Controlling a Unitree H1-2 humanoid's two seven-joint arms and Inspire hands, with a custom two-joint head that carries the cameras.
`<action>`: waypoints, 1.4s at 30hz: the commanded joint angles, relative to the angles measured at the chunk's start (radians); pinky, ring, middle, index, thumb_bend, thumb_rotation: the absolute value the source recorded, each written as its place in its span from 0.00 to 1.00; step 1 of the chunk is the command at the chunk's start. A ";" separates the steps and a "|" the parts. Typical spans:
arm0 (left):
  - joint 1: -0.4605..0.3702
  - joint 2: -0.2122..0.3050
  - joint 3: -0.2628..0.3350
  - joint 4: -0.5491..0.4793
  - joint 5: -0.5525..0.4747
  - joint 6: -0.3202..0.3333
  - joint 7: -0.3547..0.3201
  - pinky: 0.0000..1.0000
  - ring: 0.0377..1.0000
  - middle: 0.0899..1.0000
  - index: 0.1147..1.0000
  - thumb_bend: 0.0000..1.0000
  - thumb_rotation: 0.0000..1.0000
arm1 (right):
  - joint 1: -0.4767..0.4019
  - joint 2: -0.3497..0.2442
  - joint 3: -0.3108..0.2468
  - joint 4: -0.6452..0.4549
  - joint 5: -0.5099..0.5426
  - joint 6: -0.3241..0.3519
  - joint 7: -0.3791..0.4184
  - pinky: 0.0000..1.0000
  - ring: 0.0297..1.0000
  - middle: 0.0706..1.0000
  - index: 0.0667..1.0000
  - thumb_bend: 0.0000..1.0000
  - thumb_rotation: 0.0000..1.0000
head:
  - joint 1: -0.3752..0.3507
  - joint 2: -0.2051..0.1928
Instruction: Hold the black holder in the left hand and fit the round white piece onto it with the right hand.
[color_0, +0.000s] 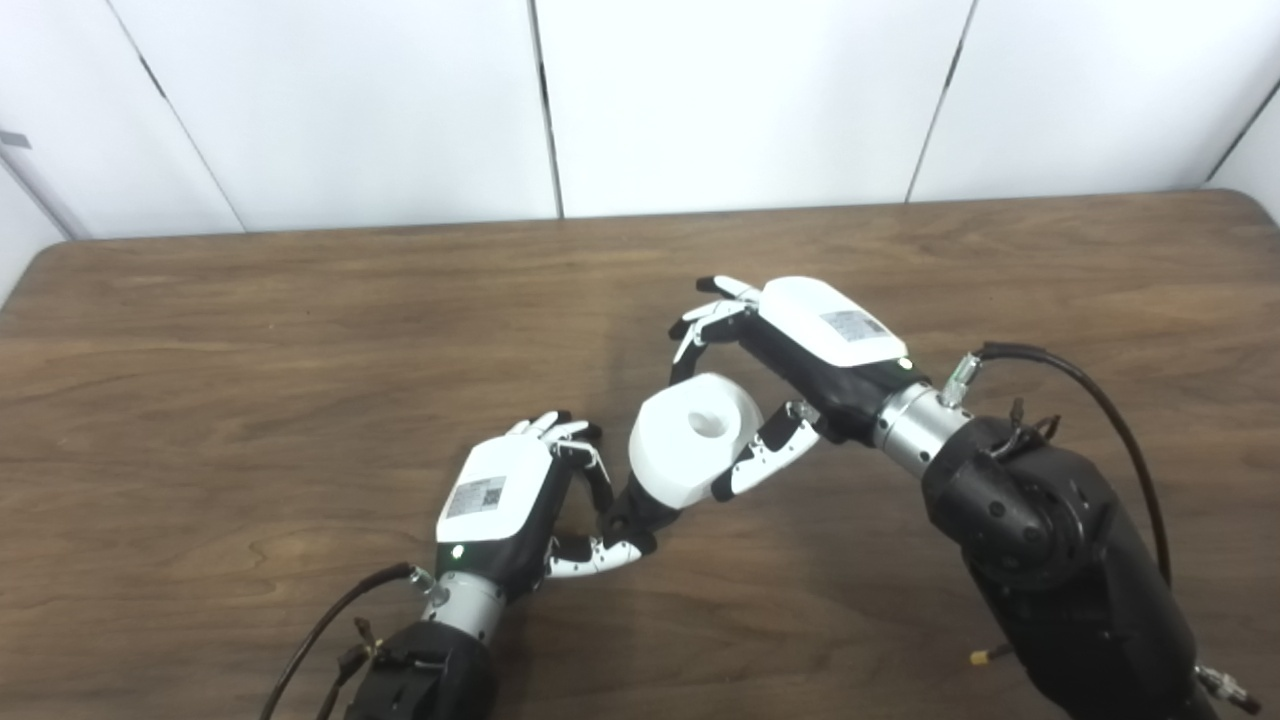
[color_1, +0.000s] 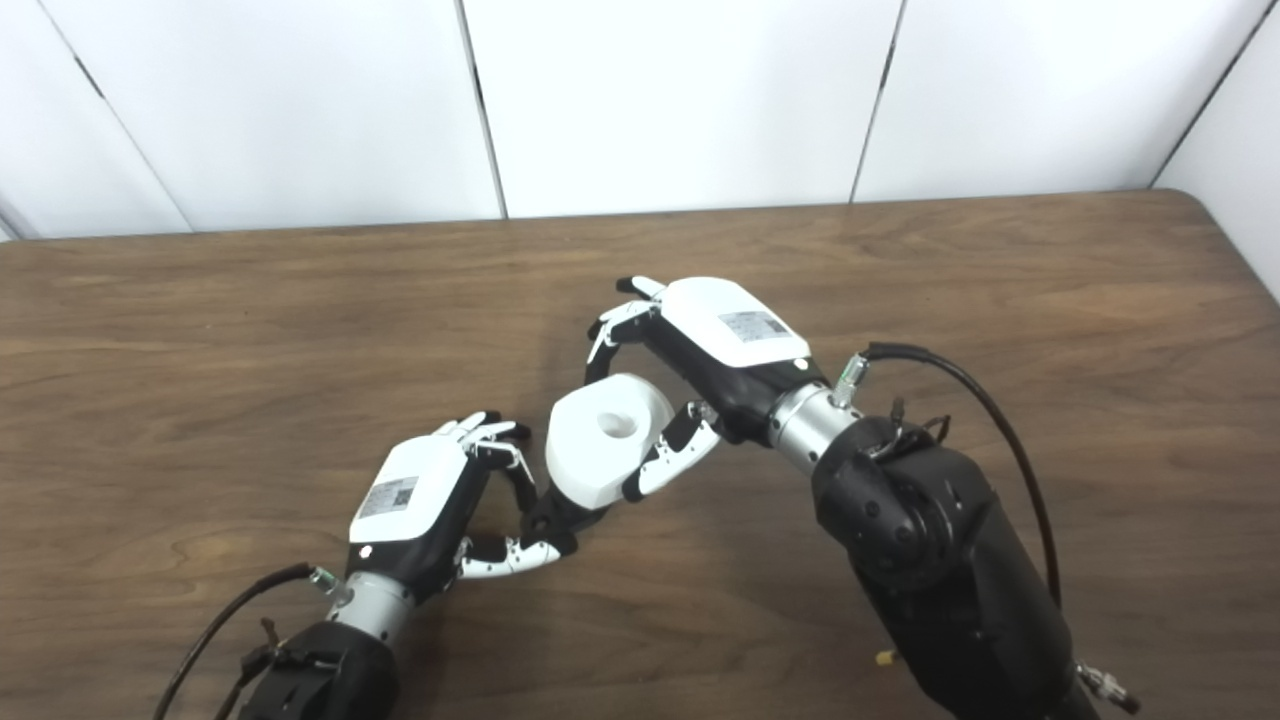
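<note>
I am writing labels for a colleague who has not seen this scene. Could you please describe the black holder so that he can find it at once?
Start at the brown wooden table and find the left hand near its front edge. The black holder is the small dark part pinched in that hand's fingertips. It runs up under the round white piece held by the right hand, the only dark, non-robot part there.

A dark wooden table (color_0: 300, 330) is filling the view from nine o'clock to three o'clock, its grain running sideways and its far corners rounding off. Behind it, toward twelve o'clock, a white panelled wall (color_0: 740, 100) is standing, dark seams dividing its panels.
</note>
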 joint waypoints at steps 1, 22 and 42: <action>0.023 0.006 -0.035 0.050 0.022 0.020 -0.079 0.93 0.92 0.82 0.43 0.51 0.05 | -0.044 0.010 -0.004 -0.021 -0.001 -0.029 -0.015 0.86 0.95 0.78 0.45 0.52 0.13 | 0.004 0.003; 0.030 0.001 -0.038 0.040 0.023 0.018 -0.074 0.93 0.92 0.82 0.43 0.51 0.05 | -0.029 0.048 0.026 0.015 -0.020 -0.041 -0.029 0.87 0.95 0.78 0.45 0.52 0.13 | 0.009 0.014; 0.030 -0.008 -0.046 0.010 0.034 0.044 -0.098 0.94 0.92 0.82 0.43 0.51 0.05 | -0.018 0.046 0.036 0.042 -0.020 -0.065 -0.024 0.85 0.94 0.77 0.45 0.52 0.13 | 0.014 0.031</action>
